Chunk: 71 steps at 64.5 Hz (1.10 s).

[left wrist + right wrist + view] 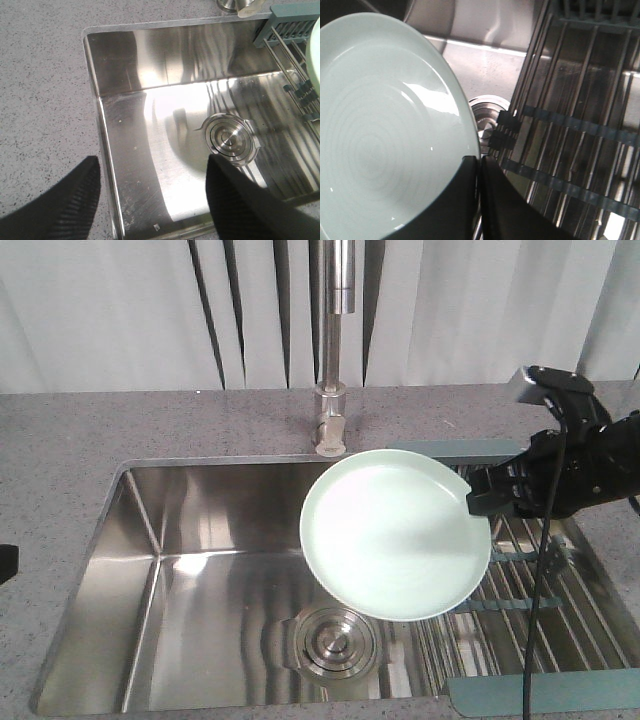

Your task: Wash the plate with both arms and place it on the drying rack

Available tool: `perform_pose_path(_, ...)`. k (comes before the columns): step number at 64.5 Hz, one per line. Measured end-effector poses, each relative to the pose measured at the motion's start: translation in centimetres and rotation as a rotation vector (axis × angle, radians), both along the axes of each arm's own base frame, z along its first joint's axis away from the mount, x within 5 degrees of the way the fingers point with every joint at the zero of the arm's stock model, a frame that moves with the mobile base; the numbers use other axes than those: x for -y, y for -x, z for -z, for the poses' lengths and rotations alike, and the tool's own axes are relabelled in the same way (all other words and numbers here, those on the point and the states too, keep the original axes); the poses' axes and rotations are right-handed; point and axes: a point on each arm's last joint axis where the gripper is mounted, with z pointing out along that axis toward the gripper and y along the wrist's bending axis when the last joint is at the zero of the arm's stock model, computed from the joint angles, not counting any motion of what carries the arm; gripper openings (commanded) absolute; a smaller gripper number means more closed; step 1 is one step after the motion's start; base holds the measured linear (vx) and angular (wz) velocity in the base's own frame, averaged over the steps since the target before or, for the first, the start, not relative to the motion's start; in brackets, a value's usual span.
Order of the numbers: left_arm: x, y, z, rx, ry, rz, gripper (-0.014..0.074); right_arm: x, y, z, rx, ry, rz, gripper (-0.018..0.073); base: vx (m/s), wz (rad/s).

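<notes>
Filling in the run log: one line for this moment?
right gripper: shut on plate rim | plate: held tilted over sink | left gripper: open, empty

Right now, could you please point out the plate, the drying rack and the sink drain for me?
plate (395,535): front view, centre of its face.
drying rack (590,600): front view, its wire bars.
sink drain (227,137): left wrist view, its centre.

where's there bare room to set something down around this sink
Bare: sink floor left of the drain, countertop left of the sink, drying rack bars right of the plate. Crowded: under the faucet, where the plate hangs.
</notes>
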Motion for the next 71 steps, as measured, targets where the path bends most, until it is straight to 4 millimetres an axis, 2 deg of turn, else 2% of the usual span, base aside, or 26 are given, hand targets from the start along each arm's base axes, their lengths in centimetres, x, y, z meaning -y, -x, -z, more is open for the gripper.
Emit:
perform_pose_path(13, 0.0, 0.0, 0.0, 0.0, 0.0, 0.0, 0.0435, -3.2, 1.3, 0.8, -0.028, -0.006, -0.096, -0.0004, 0.0, 0.0)
perform_pose_path(34, 0.0, 0.0, 0.0, 0.0, 0.0, 0.0, 0.0435, -7.9, 2.1, 0.3, 0.017, -0.052, -0.163, -0.0004, 0.0, 0.0)
perform_pose_path(46, 0.0, 0.0, 0.0, 0.0, 0.0, 0.0, 0.0435, -9.4, 0.2, -1.0, 0.051, -0.073, -0.168, -0.0004, 0.0, 0.0)
perform_pose_path(58, 0.0, 0.0, 0.0, 0.0, 0.0, 0.0, 0.0435, -10.2, -2.6, -1.1, 0.073, -0.053, -0.177, -0.0004, 0.0, 0.0)
perform_pose_path(71, 0.0, 0.0, 0.0, 0.0, 0.0, 0.0, 0.0435, -9.4, -5.9, -1.8, 0.106, -0.04, -0.153, -0.0004, 0.0, 0.0)
